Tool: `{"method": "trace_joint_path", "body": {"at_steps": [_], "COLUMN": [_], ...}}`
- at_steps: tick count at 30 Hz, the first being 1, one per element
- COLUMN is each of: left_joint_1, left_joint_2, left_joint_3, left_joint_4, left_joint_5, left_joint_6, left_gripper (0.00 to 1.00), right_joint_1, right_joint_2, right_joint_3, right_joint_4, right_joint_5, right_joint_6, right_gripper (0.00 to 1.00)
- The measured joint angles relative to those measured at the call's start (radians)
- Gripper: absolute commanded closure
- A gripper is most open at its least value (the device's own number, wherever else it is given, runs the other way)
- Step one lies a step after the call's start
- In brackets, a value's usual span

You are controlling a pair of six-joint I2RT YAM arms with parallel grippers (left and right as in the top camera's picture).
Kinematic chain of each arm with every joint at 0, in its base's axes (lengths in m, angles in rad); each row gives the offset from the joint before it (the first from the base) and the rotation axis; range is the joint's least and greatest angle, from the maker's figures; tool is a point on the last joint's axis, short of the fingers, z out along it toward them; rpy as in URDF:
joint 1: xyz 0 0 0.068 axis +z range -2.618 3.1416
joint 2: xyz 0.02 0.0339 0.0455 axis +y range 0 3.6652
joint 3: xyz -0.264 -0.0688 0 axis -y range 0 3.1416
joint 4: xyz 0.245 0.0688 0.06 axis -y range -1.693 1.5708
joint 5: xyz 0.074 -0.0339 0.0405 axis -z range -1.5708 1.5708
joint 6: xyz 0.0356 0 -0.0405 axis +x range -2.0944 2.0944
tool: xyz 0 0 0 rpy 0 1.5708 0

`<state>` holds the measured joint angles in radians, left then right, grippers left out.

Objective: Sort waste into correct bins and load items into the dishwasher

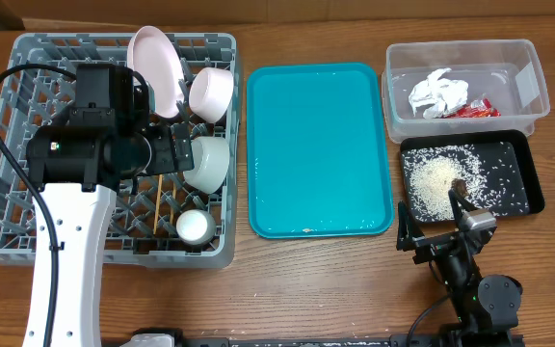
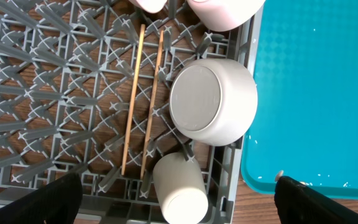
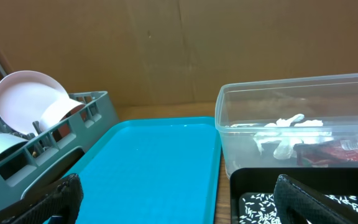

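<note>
My left gripper (image 2: 179, 190) hangs jaws wide apart, empty, over the chopsticks (image 2: 132, 106) lying on the dish rack (image 2: 42, 93) floor, centre-left of the wrist frame; my right gripper (image 3: 176, 193) is spread too, empty. Loading looks finished, so next I'd lift straight up, clear

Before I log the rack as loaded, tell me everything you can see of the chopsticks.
The two chopsticks are thin, straight sticks of pale wood, lying flat, side by side and nearly parallel on the grey rack's lattice floor. A white bowl sits beside them and a small white cup near one end. Nothing grips them.
</note>
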<state>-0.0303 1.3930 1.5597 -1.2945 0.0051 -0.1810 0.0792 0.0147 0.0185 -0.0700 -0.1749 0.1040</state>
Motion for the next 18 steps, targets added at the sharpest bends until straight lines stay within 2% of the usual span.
{"method": "trace_joint_path", "body": {"at_steps": [10, 16, 18], "left_joint_1": [0.0, 0.0, 0.0], "left_joint_2": [-0.027, -0.248, -0.388], "left_joint_3": [-0.016, -0.224, -0.374], "left_joint_4": [0.033, 0.36, 0.539], "left_joint_5": [-0.01, -0.012, 0.0], "left_joint_6": [0.001, 0.029, 0.051], "left_gripper": [0.0, 0.0, 0.0], "right_joint_1": [0.0, 0.0, 0.0], "right_joint_2": [0.0, 0.0, 0.0], "right_joint_3": [0.0, 0.0, 0.0], "right_joint_4": [0.0, 0.0, 0.001], "right_joint_5": [0.0, 0.0, 0.0], "right_joint_6": [0.0, 0.0, 0.0], "right_gripper": [0.0, 0.0, 0.0]}}
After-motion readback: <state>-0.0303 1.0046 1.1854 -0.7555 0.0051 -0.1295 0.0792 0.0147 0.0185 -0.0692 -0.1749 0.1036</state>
